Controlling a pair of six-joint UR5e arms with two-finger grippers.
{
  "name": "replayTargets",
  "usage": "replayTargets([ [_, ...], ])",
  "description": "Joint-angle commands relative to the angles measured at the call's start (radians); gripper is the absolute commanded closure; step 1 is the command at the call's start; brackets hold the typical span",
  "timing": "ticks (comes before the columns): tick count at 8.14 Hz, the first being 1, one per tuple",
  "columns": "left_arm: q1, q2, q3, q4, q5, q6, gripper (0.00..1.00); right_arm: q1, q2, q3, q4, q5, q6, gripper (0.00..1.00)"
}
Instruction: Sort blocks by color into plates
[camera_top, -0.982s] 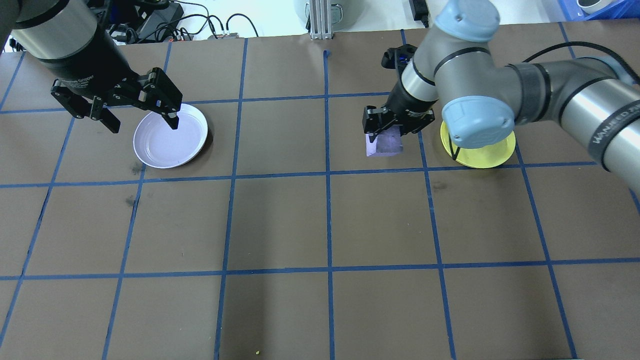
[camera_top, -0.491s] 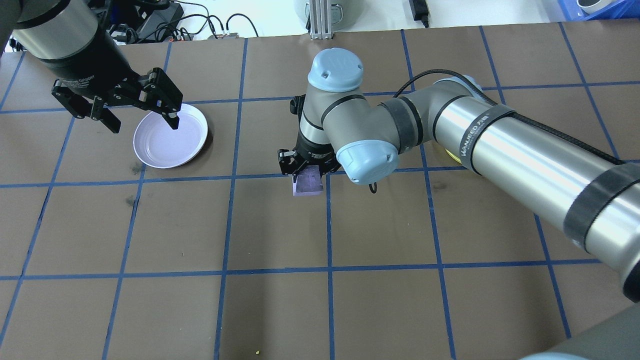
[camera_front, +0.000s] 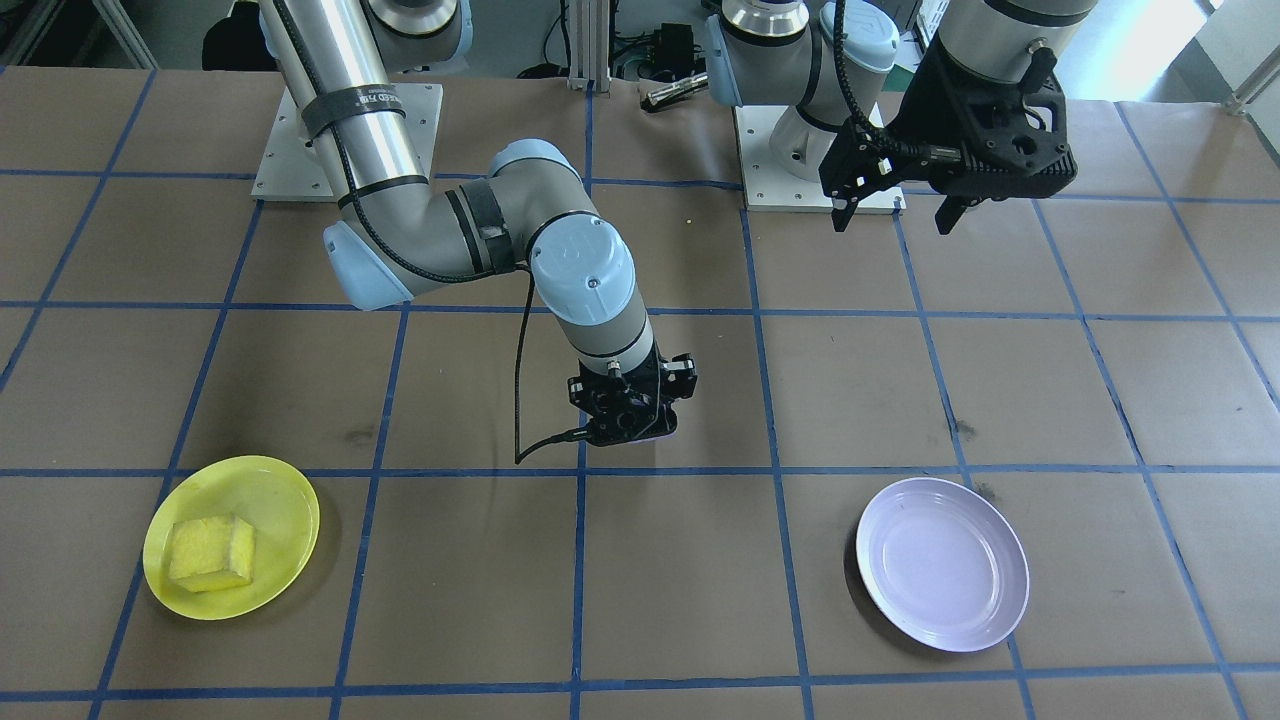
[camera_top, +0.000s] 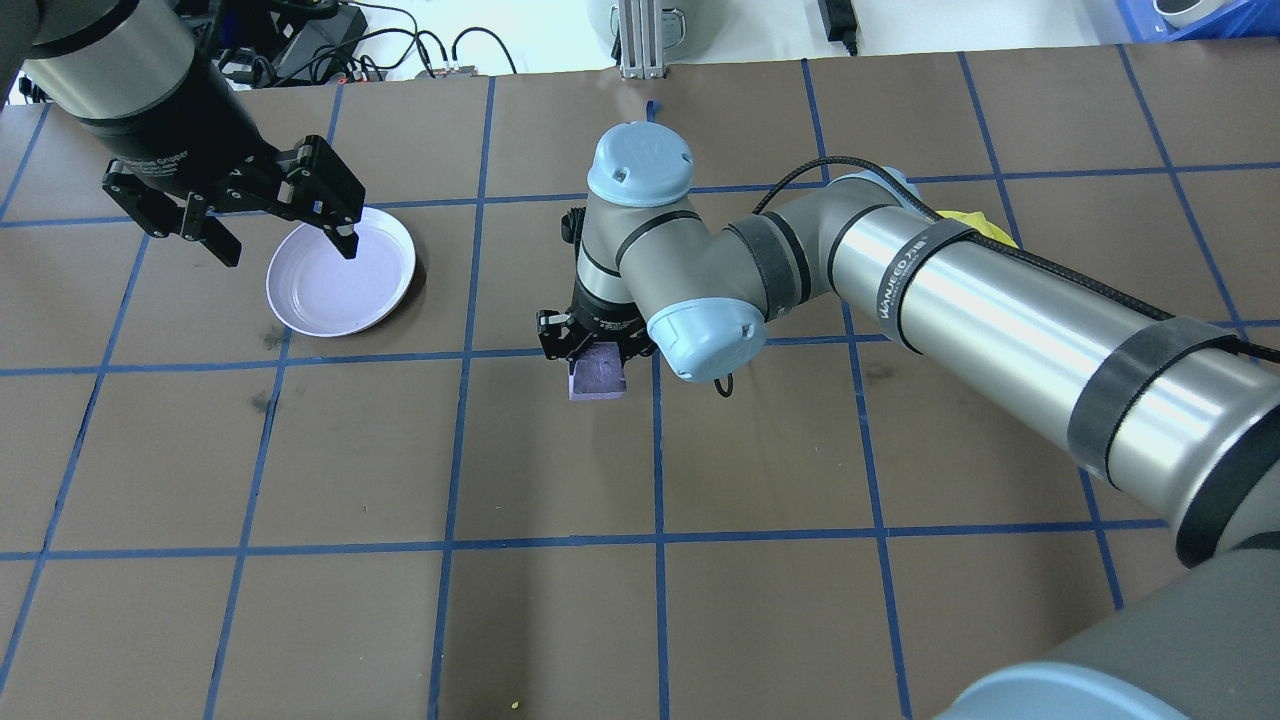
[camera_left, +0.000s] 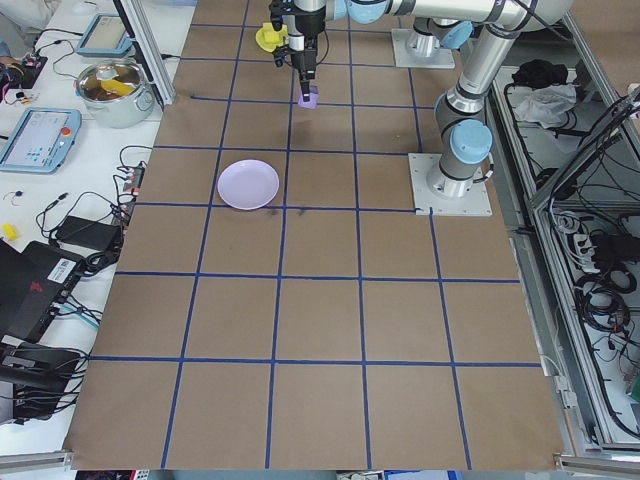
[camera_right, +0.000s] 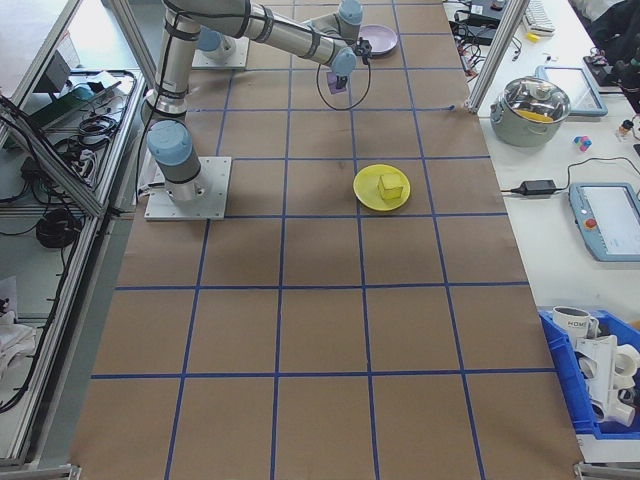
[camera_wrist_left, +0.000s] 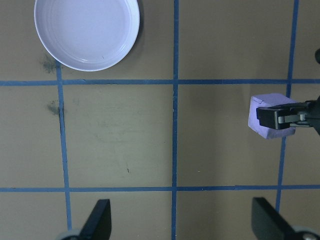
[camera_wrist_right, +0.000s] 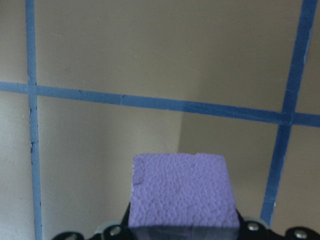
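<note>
Reading along the forearm closest to the overhead camera, we make out a black band with lettering that looks like "WANJEED", though we cannot confirm every letter. That forearm belongs to the right arm, which stretches across the middle of the desk (camera_top: 300, 620), a brown surface ruled into squares by blue tape.

At its end the right hand (camera_top: 597, 352) is clenched on the purple block (camera_top: 597, 377); the wrist view shows the rough foam face of the block (camera_wrist_right: 181, 190) sticking out from between the jaws, above a crossing of tape lines. In the left wrist view one finger presses flat on the block's side.

Farther from us, the left hand (camera_top: 280, 235) hangs spread wide with nothing between its fingers, high above the table and clear of the lavender plate (camera_top: 320, 300), which has nothing in it. A partial label on its black body seems to end in "Gripper"; the rest we cannot tell.

Seen from the front camera, the yellow block (camera_front: 210, 553) lies inside the yellow plate (camera_front: 270, 500), well apart from the lavender plate, with the purple block between the two plates.
</note>
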Motion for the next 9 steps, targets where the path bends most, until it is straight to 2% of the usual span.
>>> replayTargets([
  [1,0.002,-0.005,0.003,0.0,0.0,0.009,0.0,0.01,0.03,0.0,-0.052,-0.028,0.001,0.25],
  [2,0.003,-0.007,0.001,0.0,0.0,0.046,0.0,0.034,0.03,0.0,-0.091,-0.034,-0.001,0.0],
  [3,0.002,-0.005,-0.001,0.0,0.001,0.048,0.0,0.041,0.022,-0.003,-0.123,-0.03,0.002,0.0],
  [6,0.002,-0.005,0.001,0.0,0.001,0.044,0.0,0.015,-0.042,-0.009,-0.099,-0.039,0.013,0.0],
  [8,0.002,-0.013,0.0,0.038,0.0,0.032,0.0,-0.06,-0.068,-0.011,-0.05,-0.243,-0.054,0.0],
  [9,0.002,-0.022,0.001,0.104,-0.019,0.009,0.0,-0.109,-0.1,-0.011,-0.032,-0.246,-0.138,0.0],
])
